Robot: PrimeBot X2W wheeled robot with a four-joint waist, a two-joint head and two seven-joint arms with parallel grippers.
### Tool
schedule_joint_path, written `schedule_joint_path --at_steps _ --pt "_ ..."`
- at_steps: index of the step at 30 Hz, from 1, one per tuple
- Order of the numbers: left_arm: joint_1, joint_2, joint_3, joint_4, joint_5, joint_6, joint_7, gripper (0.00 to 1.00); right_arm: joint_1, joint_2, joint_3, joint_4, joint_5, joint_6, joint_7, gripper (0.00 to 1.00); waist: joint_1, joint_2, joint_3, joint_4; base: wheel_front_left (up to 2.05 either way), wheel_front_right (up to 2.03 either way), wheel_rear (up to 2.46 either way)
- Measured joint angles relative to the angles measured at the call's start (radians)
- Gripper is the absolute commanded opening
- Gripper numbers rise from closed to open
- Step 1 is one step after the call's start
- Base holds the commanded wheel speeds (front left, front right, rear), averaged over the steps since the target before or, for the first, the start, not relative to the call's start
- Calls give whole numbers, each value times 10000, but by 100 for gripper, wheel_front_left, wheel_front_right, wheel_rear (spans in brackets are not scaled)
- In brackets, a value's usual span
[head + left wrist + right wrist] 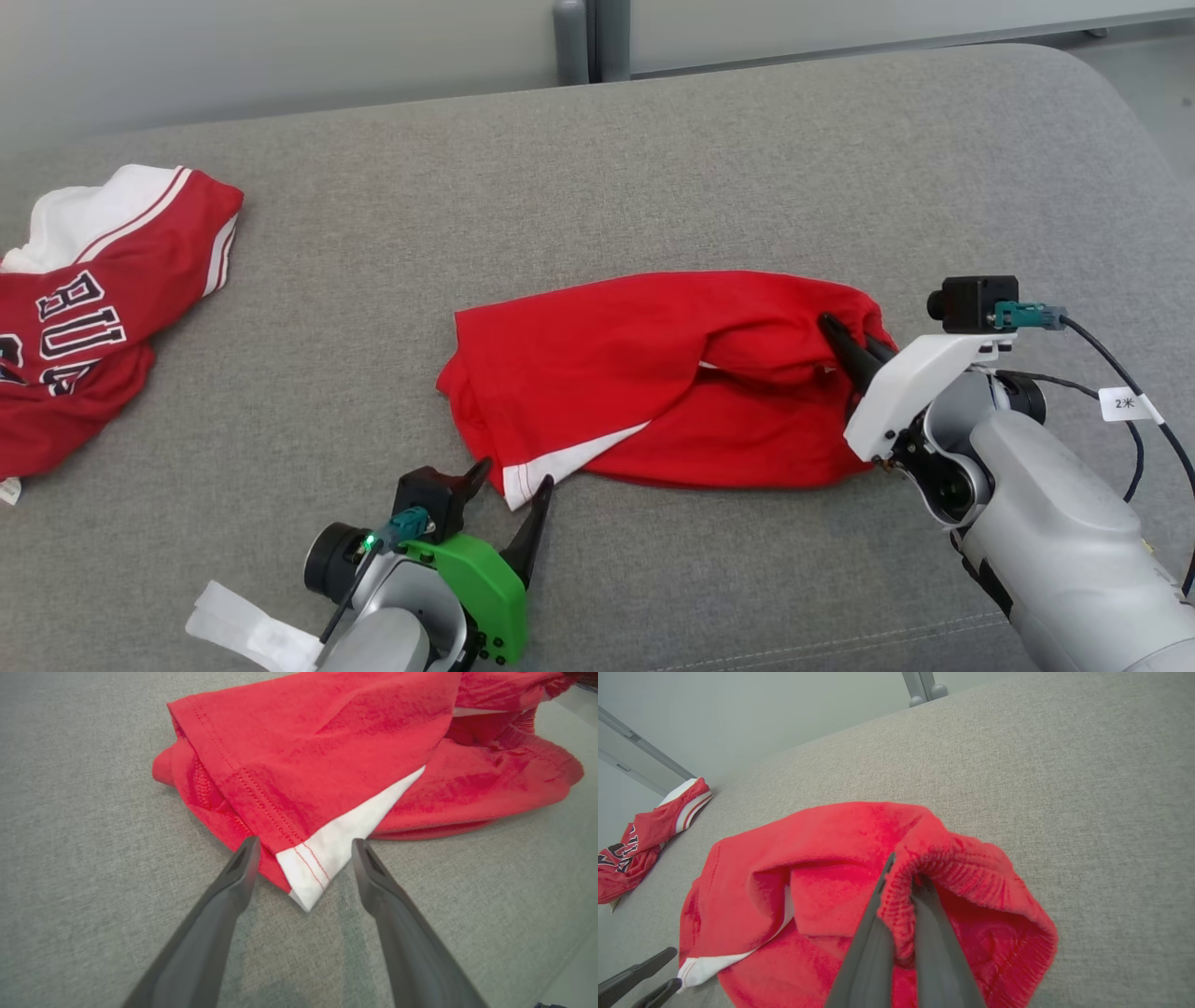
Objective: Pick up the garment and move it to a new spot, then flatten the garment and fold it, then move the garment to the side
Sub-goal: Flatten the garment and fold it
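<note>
A white cable tag behind the right gripper's jaws reads "2米", and a red jersey far left of the left gripper's jaws shows the letters "BUL".

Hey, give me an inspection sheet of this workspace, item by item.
Surface: grey cushion, woven and flat.
Job's things: red shorts, crumpled mid-cushion, white corner pointing toward the robot.
Clutter: red jersey, heaped at the left edge.
Grippers: left gripper, jaws open either side of the white corner; right gripper, jaws shut on the waistband.
Cables: black cable with a white tag, by the right arm.
Surroundings: pale wall and grey post behind the cushion.
</note>
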Motion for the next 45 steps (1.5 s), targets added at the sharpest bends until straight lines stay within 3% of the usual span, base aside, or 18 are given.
schedule_joint_path --at_steps 14,16,17,18,20,21,22,32,40,45 --pt "-246 -19 -176 545 -558 -2 56 100 -175 -12 -48 299 -12 35 -389 0 0 0 383 -150 0 0 0" --pt "-261 -19 -245 533 -704 -6 54 83 -176 -10 -46 347 -12 35 -431 0 0 0 391 -126 0 0 0" --pt "-273 -19 -295 527 -731 -63 52 69 -176 -10 -46 368 -12 35 -445 0 0 0 394 -113 0 0 0" --pt "-279 -19 -357 514 -736 -94 40 47 -177 -10 -44 389 -12 35 -462 0 0 0 397 -101 0 0 0" --pt "-290 -17 -548 481 -734 -155 -31 25 -189 -4 -38 437 -12 36 -487 0 0 0 400 -79 0 0 0" --pt "-290 -17 -631 468 -734 -173 -63 9 -199 -2 -36 458 -12 36 -489 0 0 0 401 -69 0 0 0" --pt "-294 -17 -715 453 -734 -178 -102 0 -214 0 -33 479 -12 36 -533 0 0 0 401 -60 0 0 0" --pt "-396 -17 -826 247 -1093 -201 -646 0 -329 52 -2 734 15 38 -656 0 0 0 353 -3 0 0 0" --pt "-1220 -40 368 -863 -1476 33 -1170 0 -299 -232 378 708 278 128 -278 0 0 0 168 124 0 0 0" --pt "-1423 -58 1126 -1804 -1482 167 -1208 0 -268 -355 640 -489 1103 128 -180 0 0 0 -87 237 0 0 0"
